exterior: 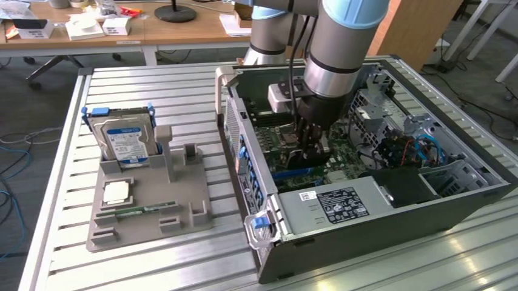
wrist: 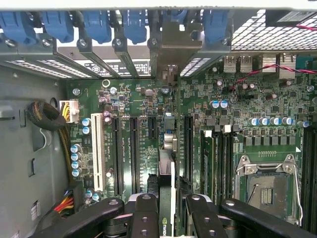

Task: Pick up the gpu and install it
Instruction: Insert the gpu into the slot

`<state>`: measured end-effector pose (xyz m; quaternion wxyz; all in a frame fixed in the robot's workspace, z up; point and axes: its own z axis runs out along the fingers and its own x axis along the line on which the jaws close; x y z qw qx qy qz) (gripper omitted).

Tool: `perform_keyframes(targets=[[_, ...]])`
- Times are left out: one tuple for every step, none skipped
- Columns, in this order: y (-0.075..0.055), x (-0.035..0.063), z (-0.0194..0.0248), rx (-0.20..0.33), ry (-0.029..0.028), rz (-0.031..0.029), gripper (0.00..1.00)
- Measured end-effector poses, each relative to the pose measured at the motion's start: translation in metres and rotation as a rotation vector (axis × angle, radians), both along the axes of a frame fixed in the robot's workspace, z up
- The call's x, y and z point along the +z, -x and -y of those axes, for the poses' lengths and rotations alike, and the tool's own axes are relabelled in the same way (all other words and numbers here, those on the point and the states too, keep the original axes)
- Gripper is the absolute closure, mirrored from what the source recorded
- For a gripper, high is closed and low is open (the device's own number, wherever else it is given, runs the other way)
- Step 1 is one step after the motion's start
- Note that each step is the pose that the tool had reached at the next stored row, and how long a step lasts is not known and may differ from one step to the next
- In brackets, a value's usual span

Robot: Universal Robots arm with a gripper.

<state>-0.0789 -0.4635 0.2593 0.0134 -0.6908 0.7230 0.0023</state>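
Observation:
My gripper [exterior: 312, 145] is lowered inside the open computer case [exterior: 404, 227], just above the green motherboard [wrist: 237, 114]. It is shut on the gpu [wrist: 168, 163], a thin card that appears edge-on in the wrist view between the two black fingers [wrist: 145, 210]. The card stands upright in line with the black expansion slots [wrist: 134, 148], and its metal bracket end [wrist: 171, 44] reaches the rear slot openings of the case. In the exterior view the gpu [exterior: 304, 162] is a dark shape hanging under the fingers. Whether its edge is seated in a slot is hidden.
A grey fixture [exterior: 150, 227] on the slatted table holds a silver hard drive [exterior: 121, 140], a small square chip [exterior: 117, 193] and a green memory stick [exterior: 145, 210]. Inside the case are the power supply [exterior: 332, 203], a CPU socket [wrist: 265, 186], a white slot [wrist: 98, 148] and cable bundles [wrist: 49, 116].

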Motion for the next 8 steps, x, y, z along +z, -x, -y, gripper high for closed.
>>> perform_keyframes(targets=[[0.0,-0.0006,0.0,0.0,0.0,0.0,0.74],[0.0,-0.001,0.0,0.0,0.0,-0.0001,0.74],[0.0,-0.0011,0.0,0.0,0.0002,-0.0002,0.74],[0.0,-0.0011,0.0,0.0,0.0002,-0.0001,0.74],[0.0,-0.0011,0.0,0.0,0.0002,-0.0001,0.74],[0.0003,-0.0012,0.0,0.0,0.0001,0.0,0.74],[0.001,-0.0013,-0.0001,0.0,-0.0001,0.0001,0.74],[0.0015,-0.0013,-0.0001,0.0,-0.0001,0.0001,0.74]])
